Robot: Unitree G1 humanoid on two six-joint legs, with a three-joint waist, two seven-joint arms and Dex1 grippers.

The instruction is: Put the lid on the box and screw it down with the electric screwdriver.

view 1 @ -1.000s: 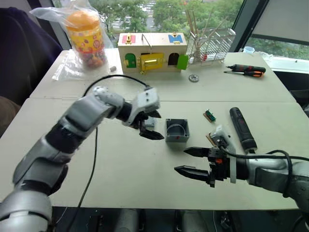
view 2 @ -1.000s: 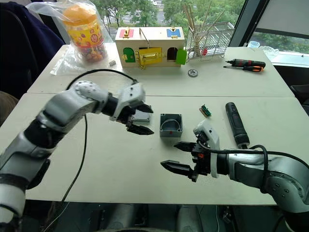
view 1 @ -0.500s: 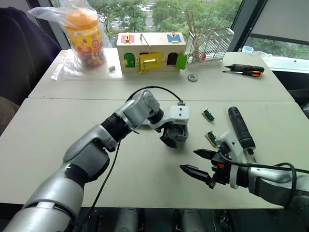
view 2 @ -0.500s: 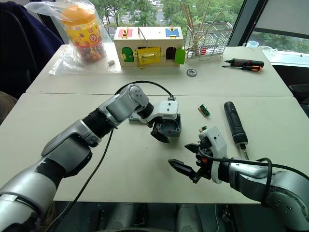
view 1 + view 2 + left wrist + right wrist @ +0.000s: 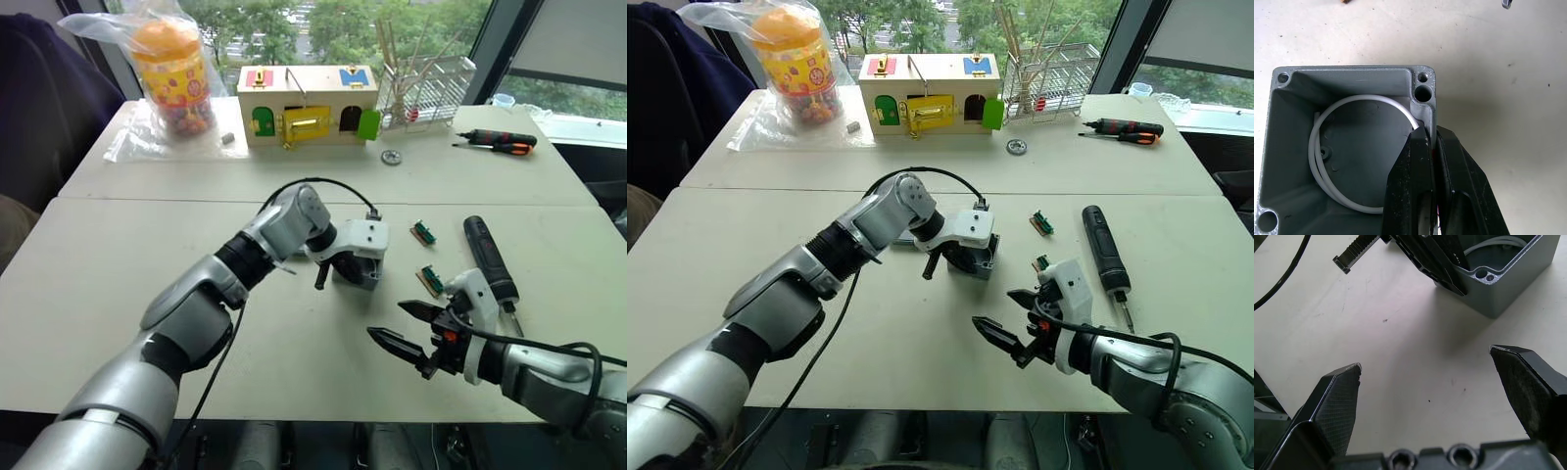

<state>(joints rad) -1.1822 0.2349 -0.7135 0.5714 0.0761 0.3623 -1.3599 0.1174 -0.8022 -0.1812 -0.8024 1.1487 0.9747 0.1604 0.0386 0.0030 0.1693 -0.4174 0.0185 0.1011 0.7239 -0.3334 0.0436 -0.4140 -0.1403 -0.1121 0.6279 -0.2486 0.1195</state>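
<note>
From the head views, the left claw (image 5: 960,257) is clamped on one wall of the box (image 5: 982,260), which sits on the bench (image 5: 872,343) just ahead of the right claw (image 5: 1014,323), whose fingers stand wide apart over bare surface. The left wrist view shows one finger inside the wall (image 5: 1425,110) and one outside, a loose white ring (image 5: 1347,152) lying within. In the right wrist view the box (image 5: 1508,276) looks rigid, light and smooth-sided, so I judge this thin-wall pinch liable to slip; gripping across two outer faces would hold better.

matt grey plastic box (image 5: 1352,147) — smooth walls
</note>
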